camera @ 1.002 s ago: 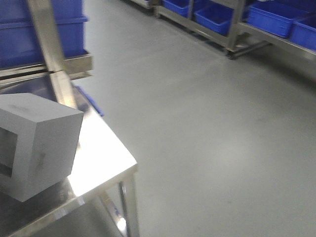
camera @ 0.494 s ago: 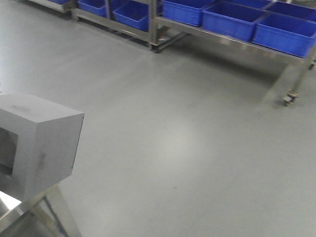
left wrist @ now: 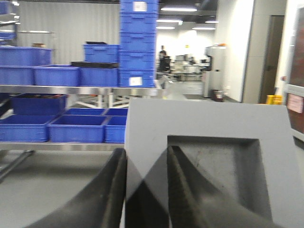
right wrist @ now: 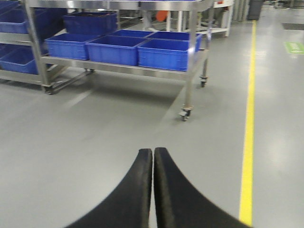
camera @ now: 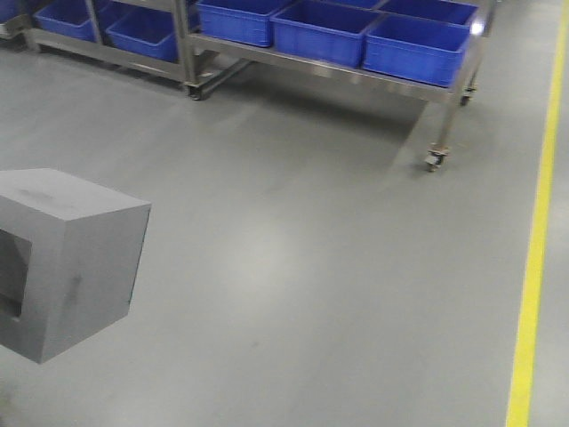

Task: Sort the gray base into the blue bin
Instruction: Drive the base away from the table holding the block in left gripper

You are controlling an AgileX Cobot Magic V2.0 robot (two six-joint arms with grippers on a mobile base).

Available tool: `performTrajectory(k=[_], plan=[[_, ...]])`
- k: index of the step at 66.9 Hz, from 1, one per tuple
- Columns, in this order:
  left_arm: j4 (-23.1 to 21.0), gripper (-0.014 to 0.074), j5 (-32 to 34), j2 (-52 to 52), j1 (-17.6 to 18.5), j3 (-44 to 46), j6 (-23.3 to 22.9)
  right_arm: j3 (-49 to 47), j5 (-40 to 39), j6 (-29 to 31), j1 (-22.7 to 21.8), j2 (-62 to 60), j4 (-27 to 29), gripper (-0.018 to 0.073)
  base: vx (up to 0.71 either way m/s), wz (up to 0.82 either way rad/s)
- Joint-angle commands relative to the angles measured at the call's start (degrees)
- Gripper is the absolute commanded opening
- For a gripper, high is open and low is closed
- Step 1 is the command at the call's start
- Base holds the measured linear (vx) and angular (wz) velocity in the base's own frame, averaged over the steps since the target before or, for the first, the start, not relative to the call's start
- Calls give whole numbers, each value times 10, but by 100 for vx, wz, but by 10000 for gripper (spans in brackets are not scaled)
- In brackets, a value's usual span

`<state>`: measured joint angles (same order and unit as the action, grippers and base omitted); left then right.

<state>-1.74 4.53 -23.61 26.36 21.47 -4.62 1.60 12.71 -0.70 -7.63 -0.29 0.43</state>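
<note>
The gray base (camera: 71, 258) hangs at the left of the front view, above the floor, its recessed face turned left. In the left wrist view my left gripper (left wrist: 145, 152) is shut on the gray base (left wrist: 209, 123): one finger is outside its left wall, the other inside the square recess. My right gripper (right wrist: 153, 152) is shut and empty, held over bare floor. Several blue bins (camera: 413, 44) sit on a steel rack at the back of the front view. They also show in the right wrist view (right wrist: 164, 53) and the left wrist view (left wrist: 76, 128).
A wheeled steel rack (camera: 436, 156) stands across the far side of the gray floor. A yellow floor line (camera: 533, 258) runs along the right. Stacked blue crates (left wrist: 137, 42) and a distant work area show in the left wrist view.
The front view has swung to the right: the steel table under the base has gone from sight, and a yellow line has come into view. The base keeps its place in frame.
</note>
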Motion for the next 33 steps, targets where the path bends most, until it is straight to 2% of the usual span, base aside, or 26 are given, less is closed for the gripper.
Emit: performTrajectory(k=[1, 33], plan=[[-3, 2, 62, -1, 2, 19, -4, 1, -43, 7, -4, 10, -4, -5, 9, -40], [-3, 2, 62, -1, 2, 19, -4, 1, -43, 7, -4, 10, -4, -5, 10, -45]])
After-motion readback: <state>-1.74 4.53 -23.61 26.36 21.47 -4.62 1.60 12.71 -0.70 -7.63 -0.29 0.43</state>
